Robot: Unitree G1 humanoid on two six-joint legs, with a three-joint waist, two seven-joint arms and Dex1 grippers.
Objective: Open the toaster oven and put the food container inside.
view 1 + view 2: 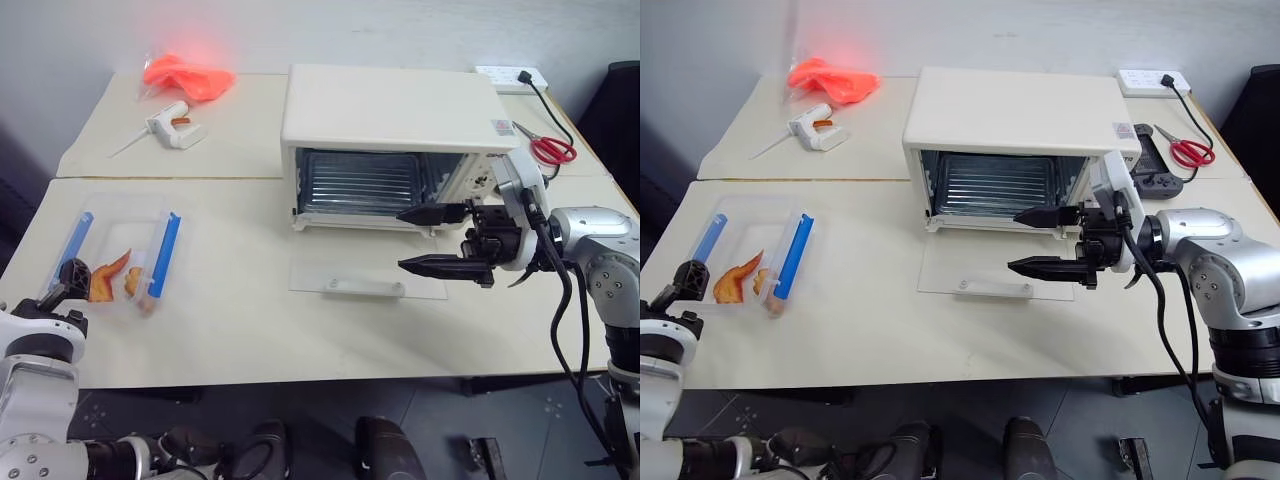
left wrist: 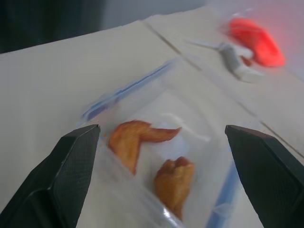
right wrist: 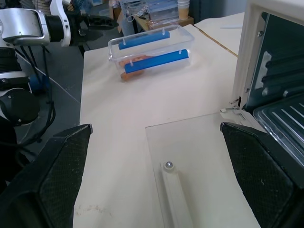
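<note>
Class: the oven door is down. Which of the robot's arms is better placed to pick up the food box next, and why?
Left. The left gripper is open right at the food box; the right gripper hangs over the oven door, far from it.

Right arm (image 1: 600, 250): rounded silver-grey shells with darker seams.
Right wrist block: black, with a white plate behind it.
Cables: black, looped loosely from the wrist down along the arm.
Right gripper (image 1: 432, 240): two black tapered fingers (pads cross-hatched in the wrist view).
Left arm (image 1: 35, 350): white-silver shells, black joint.
</note>
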